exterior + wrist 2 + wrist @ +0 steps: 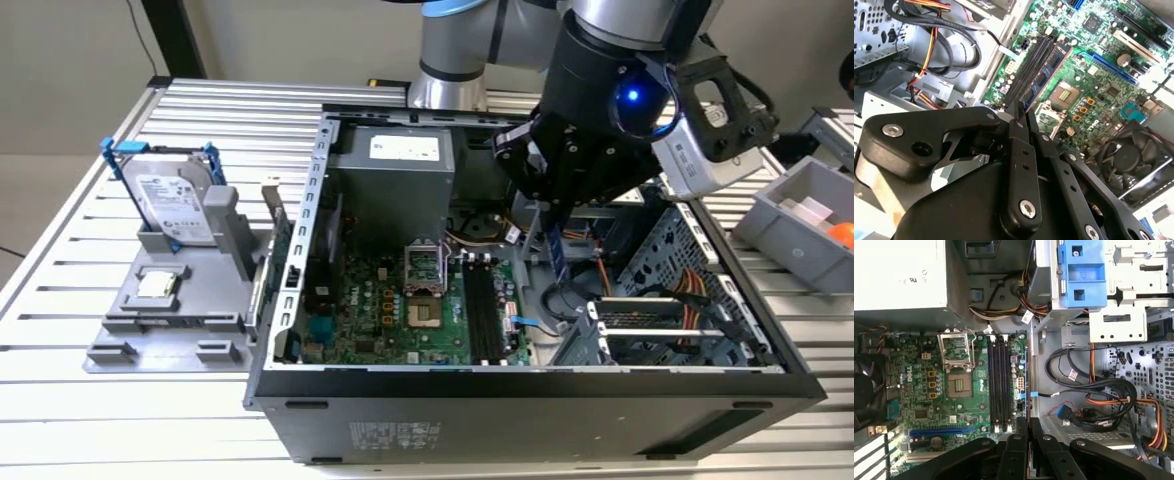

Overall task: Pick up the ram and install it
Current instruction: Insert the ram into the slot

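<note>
The ram (1048, 70) sits clamped edge-on between the gripper (1021, 119) fingers. The jaws are closed down to just the board's thickness, holding it near the middle, and the stick pokes out on both sides of the fingers. In the exterior view it hangs as a thin blue strip (541, 255) under the gripper (554, 195). It's inside the open PC case (534, 400), above the board and not yet seated, just to the exterior view's right of the memory slots (483, 310). In the first wrist view we see only its thin edge (1027, 370), running alongside the slots (1001, 385), beside them rather than over one.

Risks as we judge them:
- Misalignment: the stick looks offset from the slots, so a push down here would land it on board components, not in a slot.
- Grip is near the middle only, so the ram could pivot or slip under seating force and go in crooked.
- Notch orientation – we can't tell if it matches the slot key. Forcing it wrong would damage the pins.
- Cables (1094, 400) lie near on the drive-bay side and could snag the fingers.

Counts:
- 1 ram and 1 gripper.
- approx. 4 memory slots, all looking bare, though we can't separate them for sure.
- 1 CPU socket (959, 385) and 1 fan (864, 395).
- 1 hard drive (174, 205) in a blue-handled frame, plus 1 small square chip (158, 285), both on the stand outside the case at the exterior view's left.
</note>
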Motion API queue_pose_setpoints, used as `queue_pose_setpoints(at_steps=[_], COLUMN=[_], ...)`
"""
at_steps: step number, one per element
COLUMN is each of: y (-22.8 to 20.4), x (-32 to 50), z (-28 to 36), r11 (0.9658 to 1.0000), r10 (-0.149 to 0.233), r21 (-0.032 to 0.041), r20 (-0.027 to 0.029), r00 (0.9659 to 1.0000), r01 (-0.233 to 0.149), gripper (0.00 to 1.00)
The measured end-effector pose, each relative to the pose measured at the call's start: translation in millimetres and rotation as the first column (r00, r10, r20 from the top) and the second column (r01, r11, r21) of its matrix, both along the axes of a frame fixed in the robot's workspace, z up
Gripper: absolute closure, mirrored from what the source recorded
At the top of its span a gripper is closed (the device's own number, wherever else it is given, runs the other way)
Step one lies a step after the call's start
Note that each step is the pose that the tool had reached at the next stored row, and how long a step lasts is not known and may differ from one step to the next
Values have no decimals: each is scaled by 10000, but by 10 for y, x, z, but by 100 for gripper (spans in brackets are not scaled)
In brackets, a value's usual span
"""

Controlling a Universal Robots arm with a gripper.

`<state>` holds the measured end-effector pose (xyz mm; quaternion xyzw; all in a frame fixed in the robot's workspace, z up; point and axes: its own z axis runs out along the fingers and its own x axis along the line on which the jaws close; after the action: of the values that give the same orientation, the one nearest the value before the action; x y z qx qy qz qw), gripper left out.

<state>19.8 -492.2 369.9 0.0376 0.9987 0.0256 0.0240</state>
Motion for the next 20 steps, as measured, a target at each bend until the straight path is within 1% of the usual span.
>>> queue_pose_setpoints(at_steps=[4,9,20], y=[2,12,11], x=[-1,-5,-5], z=[-24,-95,-98], r11=[10000,9999,9999], r10=[74,127,128], r21=[4,2,-5], r20=[2,1,1], r00=[10000,9999,9999], r01=[-74,-127,-128], gripper=[100,100,100])
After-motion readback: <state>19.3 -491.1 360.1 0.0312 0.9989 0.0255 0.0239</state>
